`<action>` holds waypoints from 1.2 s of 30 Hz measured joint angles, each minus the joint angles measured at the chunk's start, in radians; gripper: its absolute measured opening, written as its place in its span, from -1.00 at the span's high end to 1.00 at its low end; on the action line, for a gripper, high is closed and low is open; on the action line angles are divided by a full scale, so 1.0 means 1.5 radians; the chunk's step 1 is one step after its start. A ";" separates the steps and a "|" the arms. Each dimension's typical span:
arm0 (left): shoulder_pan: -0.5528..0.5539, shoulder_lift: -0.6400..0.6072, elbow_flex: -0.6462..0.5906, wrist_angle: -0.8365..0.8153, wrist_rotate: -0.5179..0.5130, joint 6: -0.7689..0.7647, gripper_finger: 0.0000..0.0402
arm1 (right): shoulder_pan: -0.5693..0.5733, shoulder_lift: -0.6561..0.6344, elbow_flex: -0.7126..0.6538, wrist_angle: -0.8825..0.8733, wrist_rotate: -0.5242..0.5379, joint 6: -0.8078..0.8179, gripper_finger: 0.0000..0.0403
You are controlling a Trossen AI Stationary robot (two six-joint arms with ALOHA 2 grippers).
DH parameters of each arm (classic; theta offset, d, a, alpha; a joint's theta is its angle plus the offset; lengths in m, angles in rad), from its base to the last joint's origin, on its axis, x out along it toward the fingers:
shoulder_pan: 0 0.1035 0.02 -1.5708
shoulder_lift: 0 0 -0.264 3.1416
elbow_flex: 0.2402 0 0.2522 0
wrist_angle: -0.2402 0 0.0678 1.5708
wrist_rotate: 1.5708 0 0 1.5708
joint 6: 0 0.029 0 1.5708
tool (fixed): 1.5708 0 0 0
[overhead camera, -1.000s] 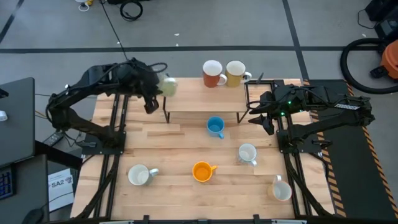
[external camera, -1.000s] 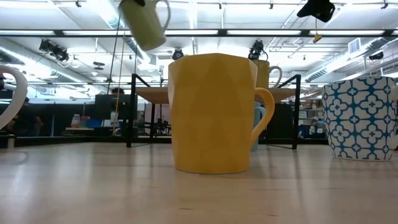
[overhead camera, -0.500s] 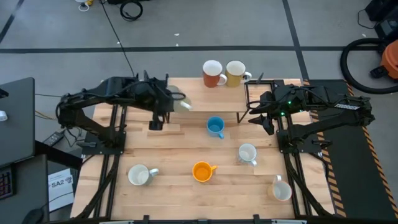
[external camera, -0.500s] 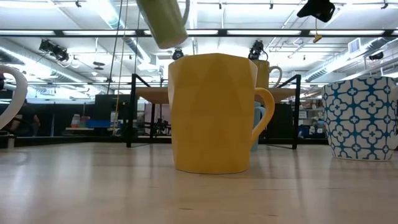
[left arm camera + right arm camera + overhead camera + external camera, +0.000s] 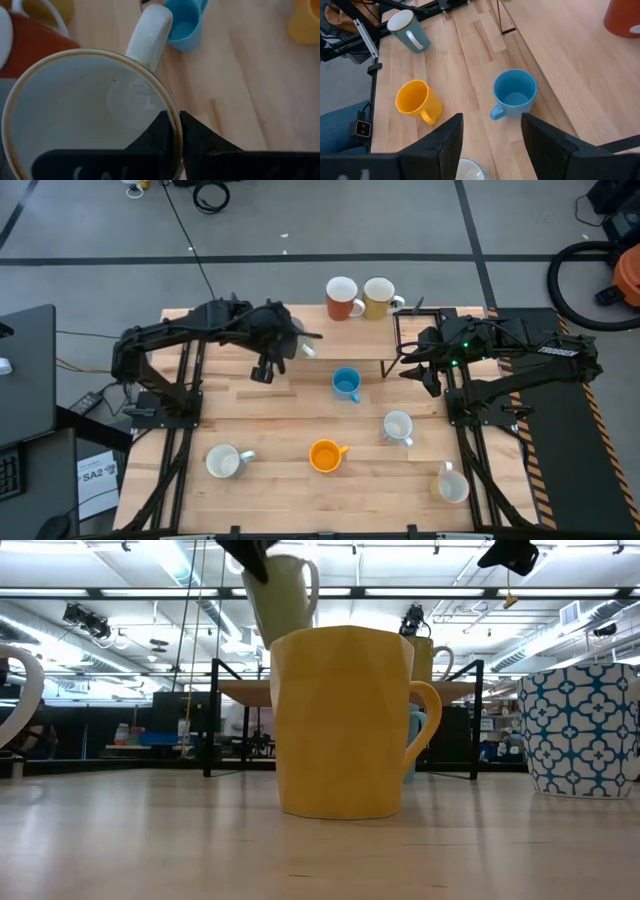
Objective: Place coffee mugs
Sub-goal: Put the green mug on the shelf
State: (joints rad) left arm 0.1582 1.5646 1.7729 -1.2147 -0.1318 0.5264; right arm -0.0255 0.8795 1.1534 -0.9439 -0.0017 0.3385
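Two dark fingers of the left gripper (image 5: 177, 145) pinch the rim of a cream mug (image 5: 90, 115), one inside and one outside the wall, holding it in the air over the raised shelf (image 5: 330, 340) at the table's far side. On that shelf, to the right, a red-orange mug (image 5: 342, 298) and a yellow mug (image 5: 379, 297) stand side by side. Just nearer, on the table (image 5: 280, 430), sits the blue mug (image 5: 346, 384), then the bright orange mug (image 5: 325, 455) and three pale mugs; one at the near right edge is probably patterned. Farther right, the right gripper (image 5: 490, 145) hangs with fingers spread, holding nothing.
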 joint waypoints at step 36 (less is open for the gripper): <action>0.101 0.066 -0.001 -0.006 0.075 -0.046 0.71 | 0.000 0.000 0.000 0.000 0.000 0.000 -0.02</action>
State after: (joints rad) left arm 0.3096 1.6634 1.7721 -1.2234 -0.0193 0.4572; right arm -0.0254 0.8795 1.1534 -0.9437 -0.0017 0.3382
